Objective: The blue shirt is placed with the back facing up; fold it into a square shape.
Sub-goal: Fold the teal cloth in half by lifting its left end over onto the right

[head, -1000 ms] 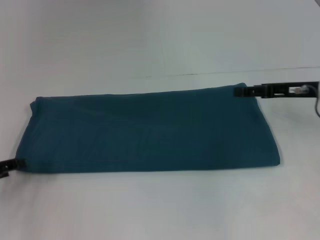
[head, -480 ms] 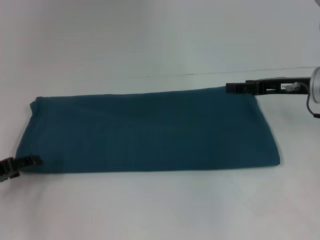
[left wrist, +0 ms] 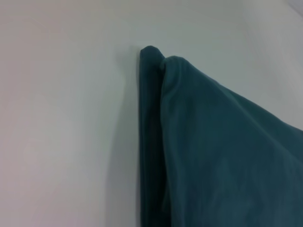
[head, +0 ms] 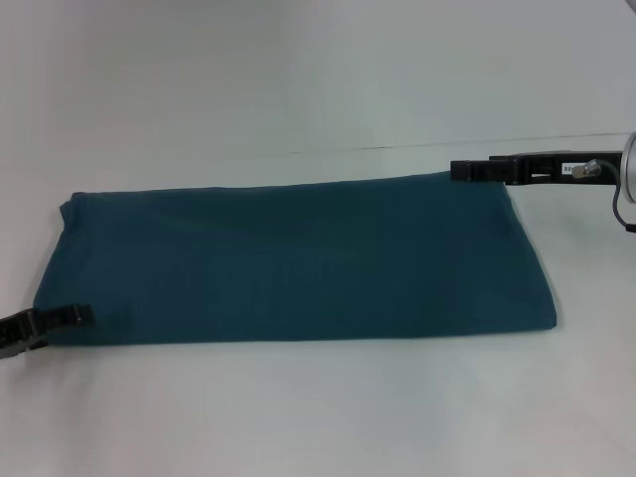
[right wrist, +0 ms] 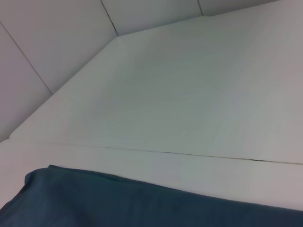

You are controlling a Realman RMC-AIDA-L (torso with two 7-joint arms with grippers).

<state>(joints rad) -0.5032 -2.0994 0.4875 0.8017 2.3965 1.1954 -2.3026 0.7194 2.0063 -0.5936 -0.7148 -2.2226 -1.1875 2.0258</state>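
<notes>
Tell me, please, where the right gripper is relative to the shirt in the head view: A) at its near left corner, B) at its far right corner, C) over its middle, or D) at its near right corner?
B: the right gripper reaches in from the right and meets the shirt at its far right corner, while the left gripper is at the near left corner.

Matt cloth lying on a smooth white surface

The shirt (head: pixel 293 260) is showing soft, matt teal cloth with faint creases; the table (head: pixel 318 79) is looking smooth and faintly sheened; the right gripper (head: pixel 475 171) is looking like matt black plastic.
</notes>
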